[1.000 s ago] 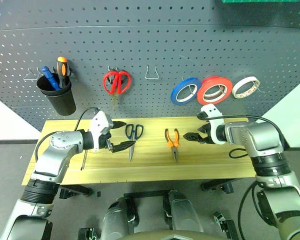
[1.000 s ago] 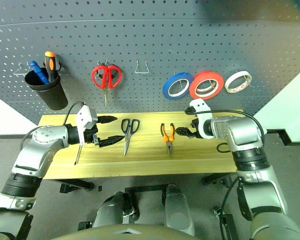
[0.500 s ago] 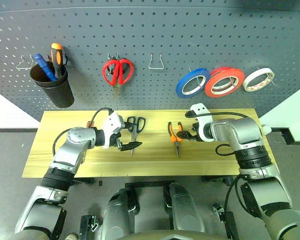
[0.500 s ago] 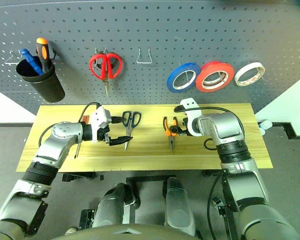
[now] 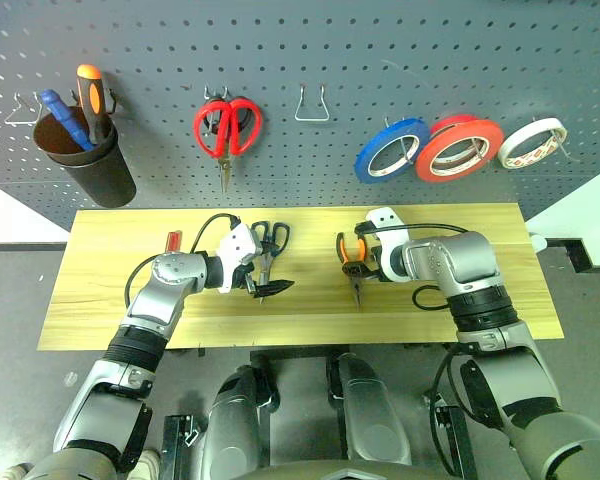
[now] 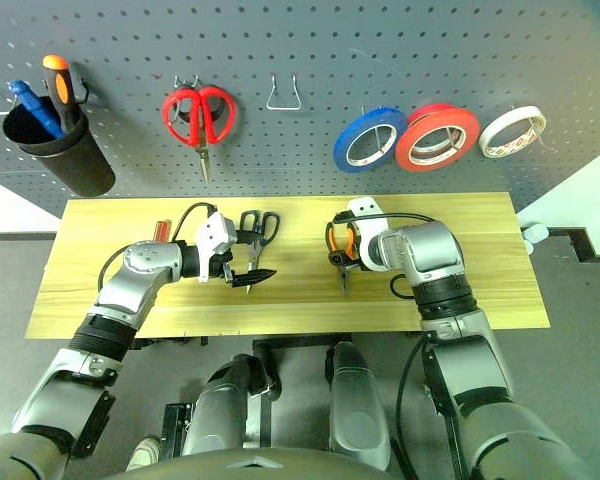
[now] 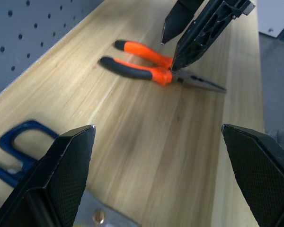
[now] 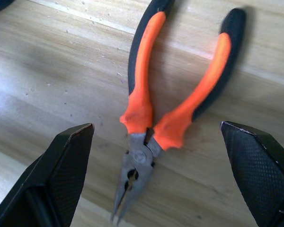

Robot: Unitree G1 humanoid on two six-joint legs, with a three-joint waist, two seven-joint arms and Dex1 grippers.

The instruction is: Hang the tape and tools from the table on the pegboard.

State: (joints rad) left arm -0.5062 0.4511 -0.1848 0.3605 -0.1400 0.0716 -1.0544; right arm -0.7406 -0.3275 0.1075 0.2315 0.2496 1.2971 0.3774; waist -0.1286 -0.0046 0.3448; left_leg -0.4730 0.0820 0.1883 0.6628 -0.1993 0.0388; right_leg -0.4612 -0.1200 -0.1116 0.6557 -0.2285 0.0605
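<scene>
While the pliers (image 8: 165, 118) lie flat on the desk (image 5: 460, 320), the right claw (image 5: 352, 262) hangs directly over them, fingers spread wide on either side of the orange-and-black handles, gripping nothing. In the right wrist view the pliers' joint sits between the two fingertips (image 8: 61, 179), handles pointing away from the claw and nose pointing back toward it.

To the left of that claw, the dark-handled scissors (image 5: 268, 245) rest on the desk, and the left claw (image 5: 265, 282) is just over their blades, likewise wide open and empty. Behind the left arm, on its outer side, the red handle of the screwdriver (image 5: 174, 241) shows on the wood.

Above the right claw, on the pegboard (image 5: 380, 60), the red tape (image 5: 458, 148) already hangs from a hook, overlapping a blue roll (image 5: 391, 162) on one side with a cream-white roll (image 5: 538, 142) near on the other. Above the left claw hang red-handled scissors (image 5: 226, 130), with a bare wire hook (image 5: 311, 105) beside them. Further left, a black cup (image 5: 85, 165) holds a blue screwdriver (image 5: 60, 108) and an orange-black one (image 5: 93, 88).
</scene>
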